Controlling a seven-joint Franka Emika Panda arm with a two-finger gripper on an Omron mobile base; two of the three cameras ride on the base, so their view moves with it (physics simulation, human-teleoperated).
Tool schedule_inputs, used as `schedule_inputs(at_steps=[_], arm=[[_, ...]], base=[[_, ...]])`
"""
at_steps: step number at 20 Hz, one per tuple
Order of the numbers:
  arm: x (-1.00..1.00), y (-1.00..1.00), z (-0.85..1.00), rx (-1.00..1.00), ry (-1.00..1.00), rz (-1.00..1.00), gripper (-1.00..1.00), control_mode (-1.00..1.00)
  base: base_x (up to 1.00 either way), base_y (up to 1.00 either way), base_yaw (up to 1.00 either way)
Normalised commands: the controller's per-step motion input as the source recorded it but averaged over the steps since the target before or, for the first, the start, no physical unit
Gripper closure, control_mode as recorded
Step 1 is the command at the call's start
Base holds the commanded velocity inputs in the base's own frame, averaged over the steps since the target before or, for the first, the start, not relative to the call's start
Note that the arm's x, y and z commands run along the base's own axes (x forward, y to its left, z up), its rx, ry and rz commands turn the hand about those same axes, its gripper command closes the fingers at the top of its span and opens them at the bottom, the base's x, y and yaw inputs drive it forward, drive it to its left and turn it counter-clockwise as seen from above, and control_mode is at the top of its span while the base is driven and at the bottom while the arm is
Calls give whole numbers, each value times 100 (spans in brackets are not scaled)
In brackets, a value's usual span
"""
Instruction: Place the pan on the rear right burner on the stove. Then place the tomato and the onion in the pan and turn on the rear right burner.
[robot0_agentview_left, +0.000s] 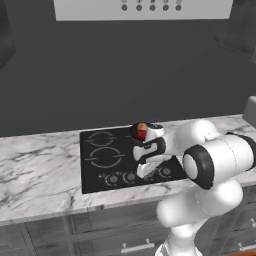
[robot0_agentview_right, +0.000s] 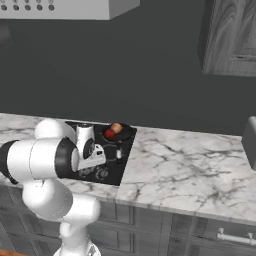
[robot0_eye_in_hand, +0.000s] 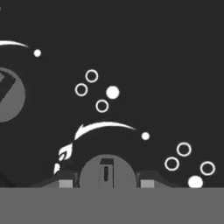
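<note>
The black pan (robot0_agentview_left: 135, 131) sits on the stove (robot0_agentview_left: 95, 170) at its rear right and covers the rear right burner. Inside it lie the red tomato (robot0_agentview_left: 142, 135) and the brownish onion (robot0_agentview_left: 141, 127), touching each other. From the right base view, the pan (robot0_agentview_right: 125, 135) holds the tomato (robot0_agentview_right: 109, 133) and onion (robot0_agentview_right: 116, 128), with its thin handle (robot0_agentview_right: 119, 150) pointing toward the front. My gripper (robot0_eye_in_hand: 106, 180) is down at the front knob row, open over a round grey knob (robot0_eye_in_hand: 106, 173), one fingertip on each side. The gripper (robot0_agentview_left: 145, 172) is over the second knob from the right.
Another knob (robot0_eye_in_hand: 8, 94) lies to the left in the hand view, with white burner markings printed around it. Marble counter (robot0_agentview_left: 40, 175) flanks the stove, wider on the right (robot0_agentview_right: 190, 170). A range hood (robot0_agentview_left: 142, 9) hangs above, and a wall cabinet (robot0_agentview_right: 232, 35) is at the upper right.
</note>
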Motion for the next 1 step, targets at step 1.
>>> schedule_inputs(at_steps=[1], arm=[[19, 0, -18, 8, 7, 65, 100, -100]], base=[[0, 0, 0]])
